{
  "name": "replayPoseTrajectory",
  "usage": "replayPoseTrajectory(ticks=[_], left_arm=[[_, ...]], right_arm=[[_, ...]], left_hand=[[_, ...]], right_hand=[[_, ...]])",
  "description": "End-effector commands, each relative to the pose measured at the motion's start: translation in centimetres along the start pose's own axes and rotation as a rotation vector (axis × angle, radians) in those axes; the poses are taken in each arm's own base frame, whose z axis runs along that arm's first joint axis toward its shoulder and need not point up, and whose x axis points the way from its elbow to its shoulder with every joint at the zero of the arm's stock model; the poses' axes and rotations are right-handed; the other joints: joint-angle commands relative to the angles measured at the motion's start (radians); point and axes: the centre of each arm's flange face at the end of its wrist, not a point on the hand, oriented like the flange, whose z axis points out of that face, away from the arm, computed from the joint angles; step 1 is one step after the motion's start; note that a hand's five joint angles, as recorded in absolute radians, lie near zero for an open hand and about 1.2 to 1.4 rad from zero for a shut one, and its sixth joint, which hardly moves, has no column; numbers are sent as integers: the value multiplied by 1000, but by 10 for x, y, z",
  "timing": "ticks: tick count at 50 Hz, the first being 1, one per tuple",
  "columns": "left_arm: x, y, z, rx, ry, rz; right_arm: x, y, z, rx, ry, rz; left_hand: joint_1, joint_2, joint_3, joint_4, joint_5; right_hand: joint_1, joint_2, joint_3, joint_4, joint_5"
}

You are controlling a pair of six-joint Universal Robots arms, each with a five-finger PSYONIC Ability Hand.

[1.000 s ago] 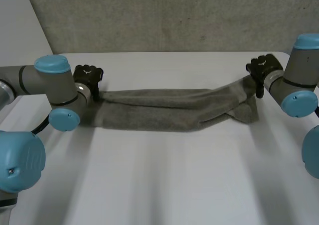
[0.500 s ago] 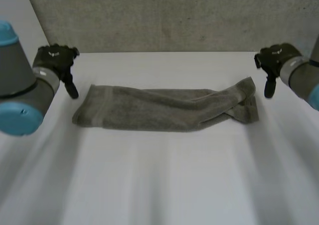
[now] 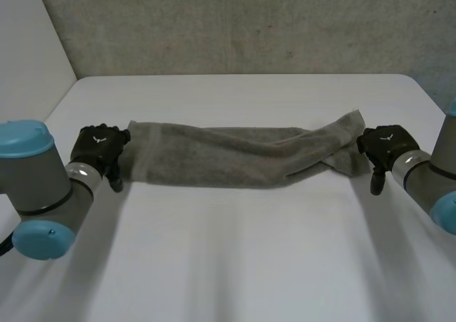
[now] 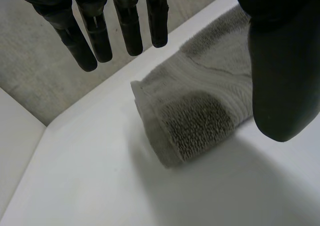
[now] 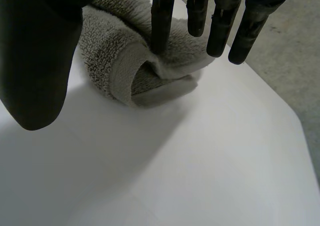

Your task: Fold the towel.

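Towel point(image 3: 242, 157) lies stretched across your white table point(image 3: 235, 265) in the head view, a long grey band folded lengthwise, its right end twisted and bunched. You see the left hand point(image 3: 100, 149) just beside the towel's left end and the right hand point(image 3: 385, 145) just beside its right end. Left wrist view: the left hand's fingers point(image 4: 97, 36) are straight and spread wide from the thumb, gripping nothing (the towel's folded end lies on the table below the gap). Right wrist view: the right hand is equally wide, fingers point(image 5: 220, 31) straight, thumb apart, empty; the rolled right end sits under the fingertips, and you cannot tell whether one tip touches it
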Motion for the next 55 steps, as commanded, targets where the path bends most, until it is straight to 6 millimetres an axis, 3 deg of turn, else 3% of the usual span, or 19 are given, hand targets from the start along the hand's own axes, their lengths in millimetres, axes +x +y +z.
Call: replayPoseTrajectory(ticks=[1, 11, 15, 16, 17, 19, 23, 25, 27, 34, 40, 43, 46, 48, 50, 52, 53, 54, 55], left_arm=[[1, 13, 10, -26, 0, 29], [3, 19, 18, -8, -10, 40], [2, 17, 21, 7, -13, 40], [2, 17, 21, 7, -13, 40], [2, 17, 21, 8, -14, 40], [2, 17, 21, 8, -14, 40], [2, 17, 21, 6, -15, 40], [2, 17, 21, 8, -15, 40], [2, 16, 21, 11, -18, 38], [-4, 11, 21, 35, -41, 35], [-6, 5, 15, 45, -45, 26], [-6, 5, 10, 43, -43, 27], [-8, -1, 4, 56, -48, 28], [-10, -9, -5, 72, -53, 28], [-11, -12, -9, 79, -56, 28], [-12, -16, -13, 89, -59, 27], [-14, -21, -16, 101, -65, 27], [-14, -21, -16, 102, -65, 27], [-16, -25, -19, 114, -72, 25]], right_arm=[[-9, 3, 12, 45, -46, 86], [-15, 7, 27, 108, -65, 107], [-15, 8, 30, 109, -60, 102], [-13, 8, 31, 110, -55, 100], [-13, 8, 31, 110, -55, 100], [-7, 8, 34, 103, -23, 103], [9, 10, 36, 76, 49, 106], [33, 16, 35, 34, 149, 108], [39, 17, 33, 21, 168, 96], [35, 22, 24, -7, 144, 37], [46, 13, 17, -4, 160, 27], [54, 22, 13, -50, 151, 29], [60, 29, 11, -92, 141, 12], [68, 31, 11, -108, 153, 5], [81, 35, 10, -128, 179, 2], [128, 42, 10, -157, 281, -21], [128, 42, 10, -157, 281, -21], [150, 40, 8, -160, 328, -49], [151, 40, 8, -160, 328, -49]], left_hand=[[-15, -16, -15, -15, -197], [76, 75, 76, 76, -106], [407, 406, 407, 406, 225], [408, 407, 408, 407, 226], [522, 520, 521, 521, 339], [625, 624, 625, 625, 443], [716, 715, 716, 716, 534], [801, 799, 801, 800, 618], [875, 874, 875, 874, 693], [972, 971, 972, 971, 790], [972, 971, 972, 971, 790], [904, 903, 904, 904, 722], [672, 671, 672, 672, 490], [252, 251, 252, 251, 70], [116, 115, 116, 115, -66], [51, 49, 51, 50, -132], [15, 14, 15, 14, -167], [15, 14, 15, 14, -168], [-20, -21, -20, -21, -202]], right_hand=[[59, 51, 58, 47, 60], [179, 171, 178, 167, 180], [523, 515, 522, 511, 524], [709, 701, 708, 697, 710], [711, 703, 710, 699, 712], [1155, 1147, 1154, 1143, 1156], [1156, 1148, 1155, 1144, 1157], [1156, 1148, 1155, 1144, 1157], [1156, 1148, 1155, 1144, 1157], [1156, 1148, 1155, 1144, 1157], [1156, 1148, 1155, 1144, 1157], [1156, 1148, 1155, 1144, 1157], [1156, 1148, 1155, 1144, 1157], [1156, 1148, 1155, 1144, 1157], [1156, 1148, 1155, 1144, 1157], [1156, 1148, 1155, 1144, 1157], [1156, 1148, 1155, 1144, 1157], [1156, 1148, 1155, 1144, 1157], [1156, 1148, 1155, 1144, 1157]])
